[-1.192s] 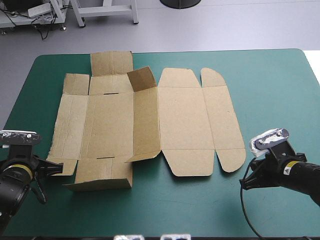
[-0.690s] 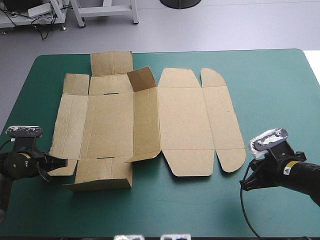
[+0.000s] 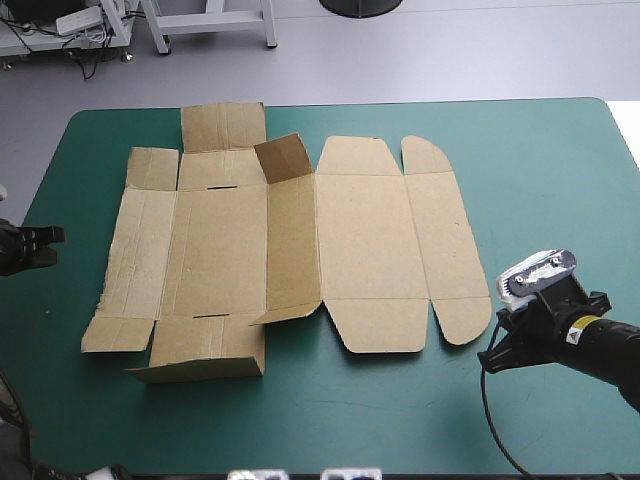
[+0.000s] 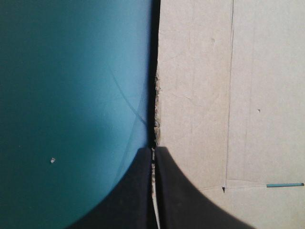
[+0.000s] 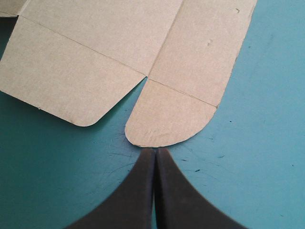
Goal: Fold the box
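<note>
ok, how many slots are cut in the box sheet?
2, both in the box panel second from its left edge: the far slot by its far fold, the near slot by its near fold. Its raised flaps may hide others.

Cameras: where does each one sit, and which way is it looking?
High view: above and behind the robot, looking down at the unfolded box, left gripper and right gripper.
Left wrist view: on that wrist, looking past shut black fingers at the box's edge.
Right wrist view: likewise, facing a rounded flap.
Shared: all show the box on the teal-green cover.
</note>
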